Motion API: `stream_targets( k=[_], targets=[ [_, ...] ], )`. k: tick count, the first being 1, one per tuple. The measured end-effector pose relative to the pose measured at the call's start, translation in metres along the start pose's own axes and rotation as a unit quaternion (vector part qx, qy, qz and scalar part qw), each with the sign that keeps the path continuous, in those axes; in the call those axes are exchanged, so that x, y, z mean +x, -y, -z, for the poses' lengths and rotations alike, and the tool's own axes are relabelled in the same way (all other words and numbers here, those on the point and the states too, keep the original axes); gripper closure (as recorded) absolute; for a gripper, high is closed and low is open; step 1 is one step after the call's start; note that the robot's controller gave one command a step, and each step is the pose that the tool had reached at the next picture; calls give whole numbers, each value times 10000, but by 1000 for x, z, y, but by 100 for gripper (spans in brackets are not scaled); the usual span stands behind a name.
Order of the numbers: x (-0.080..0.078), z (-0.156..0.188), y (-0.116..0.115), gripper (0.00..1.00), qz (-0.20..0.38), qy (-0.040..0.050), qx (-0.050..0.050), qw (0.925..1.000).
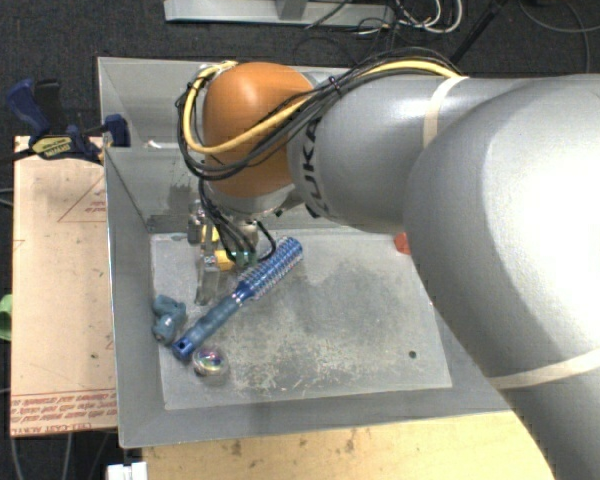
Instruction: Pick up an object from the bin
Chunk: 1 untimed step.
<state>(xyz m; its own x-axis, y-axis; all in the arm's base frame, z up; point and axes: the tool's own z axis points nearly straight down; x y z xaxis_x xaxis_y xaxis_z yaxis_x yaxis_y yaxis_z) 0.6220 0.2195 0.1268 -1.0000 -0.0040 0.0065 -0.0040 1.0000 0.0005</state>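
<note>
Grey bin [330,338] holds one blue brush [242,294], one ball [210,364].

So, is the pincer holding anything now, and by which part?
It cannot be told. The pincer is low beside the upper end of the long blue tool, but no hold on it is visible.

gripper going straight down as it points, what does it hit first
The gripper likely meets the grey metal bin's bare floor beside the long blue ribbed tool; depth is unclear, it might graze that.
</note>
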Motion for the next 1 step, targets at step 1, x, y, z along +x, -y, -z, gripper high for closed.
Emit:
stream_targets(
  k=[1],
  targets=[
    [59, -46, 10, 0, 2038, 6, 5, 9790]
  ],
)
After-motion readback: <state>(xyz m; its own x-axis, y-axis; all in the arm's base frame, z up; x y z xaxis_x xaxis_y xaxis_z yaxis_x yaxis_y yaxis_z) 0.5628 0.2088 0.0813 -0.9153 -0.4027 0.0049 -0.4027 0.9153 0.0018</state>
